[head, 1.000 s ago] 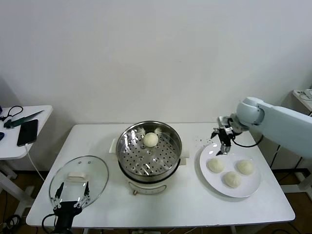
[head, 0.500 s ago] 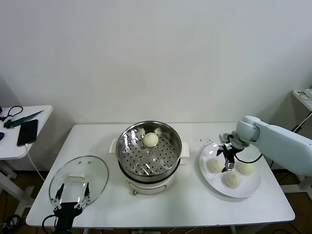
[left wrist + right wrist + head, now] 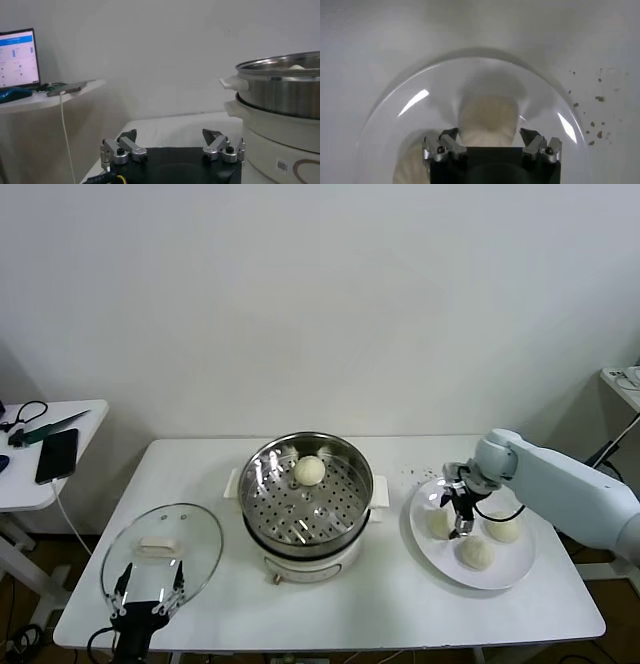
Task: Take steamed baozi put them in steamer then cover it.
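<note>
Wide apart and holding nothing on both sides. Going left to right: left gripper [image 3: 148, 596] parked low at the near left edge of the table [image 3: 380, 604], just in front of the glass lid [image 3: 160, 552], fingers spread, idle. Lid lying flat on the table, well apart from the steamer [image 3: 306, 496], so covering not yet done. Steamer standing open at the middle, one bun [image 3: 309, 470] already resting on the perforated tray toward the far side. Further right, white plate [image 3: 508, 572] with three buns left on it: nearest bun to the steamer [image 3: 438, 523], near one [image 3: 476, 553], right-hand one [image 3: 505, 528].

Right gripper [image 3: 460, 512] reaching down over the plate, fingers open and straddling the left-most bun, as the wrist view confirms: bun [image 3: 487, 121] sitting between the spread fingertips [image 3: 449, 136], not yet pinched. Cannot tell whether the fingers already touch the dough or hang just above it.

Judged progress: about a quarter of the loading done. One of four in, three to go, second pick being lined up right now. Next call, likely: close gently on the soft dome, lift clear of the plate rim, carry across to the open pot, set down beside the first. Then twice more, then fetch the lid from the left and seat it on the rim. Risk worth noting: squashing or rolling the bun if squeezed off-centre.
</note>
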You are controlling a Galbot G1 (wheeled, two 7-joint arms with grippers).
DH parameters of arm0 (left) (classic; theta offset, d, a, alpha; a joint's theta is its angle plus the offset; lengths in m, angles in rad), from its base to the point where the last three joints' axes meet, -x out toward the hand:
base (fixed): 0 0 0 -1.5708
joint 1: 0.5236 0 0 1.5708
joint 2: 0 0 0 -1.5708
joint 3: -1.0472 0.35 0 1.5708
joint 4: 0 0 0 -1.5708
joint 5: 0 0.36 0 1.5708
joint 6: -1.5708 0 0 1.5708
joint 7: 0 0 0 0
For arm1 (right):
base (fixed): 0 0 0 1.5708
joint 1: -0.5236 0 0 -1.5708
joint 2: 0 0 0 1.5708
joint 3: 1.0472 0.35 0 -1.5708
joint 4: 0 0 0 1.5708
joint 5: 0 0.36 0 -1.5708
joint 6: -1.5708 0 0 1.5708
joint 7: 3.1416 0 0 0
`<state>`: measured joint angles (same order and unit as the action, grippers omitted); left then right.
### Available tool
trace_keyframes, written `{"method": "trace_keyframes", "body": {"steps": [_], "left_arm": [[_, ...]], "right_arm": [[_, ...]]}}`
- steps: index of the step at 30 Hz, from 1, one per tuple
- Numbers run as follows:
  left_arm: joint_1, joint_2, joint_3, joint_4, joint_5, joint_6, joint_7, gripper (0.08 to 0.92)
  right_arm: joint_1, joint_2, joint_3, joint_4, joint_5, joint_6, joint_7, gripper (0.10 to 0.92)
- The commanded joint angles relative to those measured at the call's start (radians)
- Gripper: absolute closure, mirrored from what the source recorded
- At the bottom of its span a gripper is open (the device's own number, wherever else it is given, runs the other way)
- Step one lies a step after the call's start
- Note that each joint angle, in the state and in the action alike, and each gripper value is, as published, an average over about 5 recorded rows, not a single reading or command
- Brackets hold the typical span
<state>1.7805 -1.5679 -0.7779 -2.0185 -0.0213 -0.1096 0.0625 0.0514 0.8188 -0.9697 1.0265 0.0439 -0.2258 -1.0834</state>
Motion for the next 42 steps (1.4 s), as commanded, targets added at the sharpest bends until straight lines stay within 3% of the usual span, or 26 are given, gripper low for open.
{"method": "trace_keyframes", "body": {"steps": [1, 8, 14, 21, 32, 42], "left_arm": [[0.001, -0.001, 0.001, 0.002, -0.005, -0.001, 0.0, 0.177], [0.004, -0.001, 0.0, 0.003, -0.004, -0.003, -0.001, 0.177], [0.011, 0.0, -0.001, -0.001, -0.004, -0.006, -0.002, 0.177], [0.024, 0.001, 0.003, -0.017, -0.005, -0.008, -0.001, 0.177], [0.049, 0.001, 0.026, -0.054, 0.002, -0.011, -0.001, 0.177], [0.073, 0.007, 0.041, -0.07, 0.008, -0.022, -0.004, 0.177]], "right_arm": [[-0.02, 0.021, 0.017, -0.032, -0.008, 0.009, -0.003, 0.207], [0.0, 0.01, 0.003, -0.016, 0.04, 0.009, -0.005, 0.3], [0.091, -0.018, -0.044, 0.022, 0.098, 0.007, -0.004, 0.328], [0.409, -0.015, -0.26, 0.054, 0.301, 0.006, -0.008, 0.33], [0.797, 0.164, -0.519, 0.106, 0.596, -0.039, -0.001, 0.33], [0.817, 0.392, -0.533, 0.141, 0.767, -0.105, 0.068, 0.33]]}}
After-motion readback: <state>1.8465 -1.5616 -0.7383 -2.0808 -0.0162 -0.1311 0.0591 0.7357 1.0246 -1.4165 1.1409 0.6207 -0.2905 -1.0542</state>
